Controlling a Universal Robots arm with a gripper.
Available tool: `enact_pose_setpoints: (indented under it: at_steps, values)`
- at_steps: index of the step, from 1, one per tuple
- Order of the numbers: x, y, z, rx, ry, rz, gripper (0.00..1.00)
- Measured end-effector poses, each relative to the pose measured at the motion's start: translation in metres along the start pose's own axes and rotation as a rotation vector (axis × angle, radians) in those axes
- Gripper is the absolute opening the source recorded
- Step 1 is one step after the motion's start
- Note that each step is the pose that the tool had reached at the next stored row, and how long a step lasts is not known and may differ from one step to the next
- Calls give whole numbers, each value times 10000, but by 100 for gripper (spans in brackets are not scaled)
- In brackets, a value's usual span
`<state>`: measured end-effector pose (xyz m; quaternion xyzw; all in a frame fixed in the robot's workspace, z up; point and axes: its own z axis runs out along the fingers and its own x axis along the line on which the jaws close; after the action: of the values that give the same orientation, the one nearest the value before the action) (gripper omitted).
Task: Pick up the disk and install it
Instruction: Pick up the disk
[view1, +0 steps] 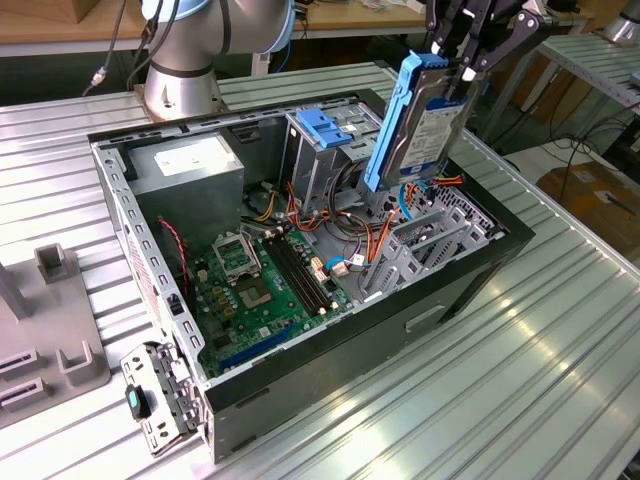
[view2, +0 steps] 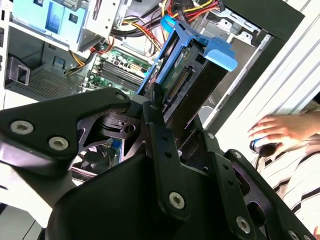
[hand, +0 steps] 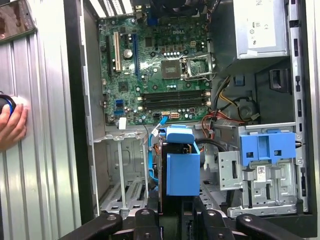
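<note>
The hand (view1: 466, 68) is closed on the upper end of the disk (view1: 415, 120) and holds it in the air over the open computer case (view1: 470, 275), which lies on the ribbed table (view1: 520, 400). In the exterior view the disk hangs on edge and steeply tilted. Its lower end is just above the grey metal bay (view1: 432, 240) at the exterior view's right end of the case, near a tangle of wires (view1: 360, 240) but apart from them. The silvery labelled face is turned toward the exterior view's right. It looks like a stiff, dense block, heavy for its size, with smooth metal faces that could slip between hard pads. The blue carrier (hand: 181, 172) around it is thin plastic that probably flexes, so the firm hold is likely across the metal body and not on the blue rails or tab. Gripped at one end as it is, the weight hangs below and could swing the disk in the grip. In the second wrist view the underside shows a bare connector (view2: 177, 85); this side seems the fragile one, best kept from knocks and pressure. An empty blue bracket (view1: 325, 125) sits in the neighbouring bay.
</note>
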<state>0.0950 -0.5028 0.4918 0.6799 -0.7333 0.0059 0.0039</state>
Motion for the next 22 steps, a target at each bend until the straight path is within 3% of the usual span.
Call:
enact_pose_setpoints:
  at_steps: [4, 12, 22]
  values:
    - [16, -4, 0, 7, 111, 117, 35]
    - [45, -12, 0, 7, 117, 138, 35]
    - [238, -33, 3, 7, 117, 141, 35]
